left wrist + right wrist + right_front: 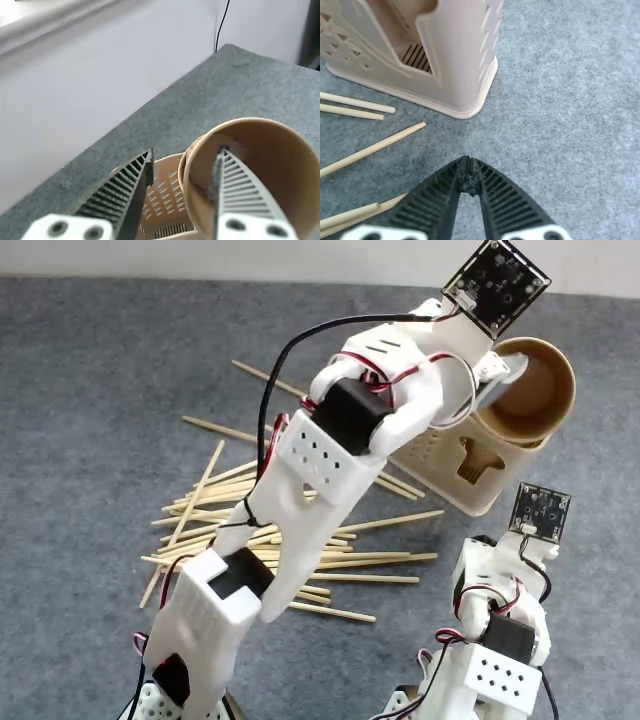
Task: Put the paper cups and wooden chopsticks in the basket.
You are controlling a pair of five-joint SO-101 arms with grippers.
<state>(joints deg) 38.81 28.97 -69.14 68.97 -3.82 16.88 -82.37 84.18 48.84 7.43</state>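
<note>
Left tool (pixel 186 149) straddling paper cup (pixel 270 150) wall, over basket (pixel 167 195)

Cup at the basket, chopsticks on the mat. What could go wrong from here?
The left gripper is open with one finger inside the paper cup, which sits tilted at the basket rim; pulling back could hook it out. The chopsticks lie flat and overlapping on the mat, so grasps may slip or scatter them.
</note>
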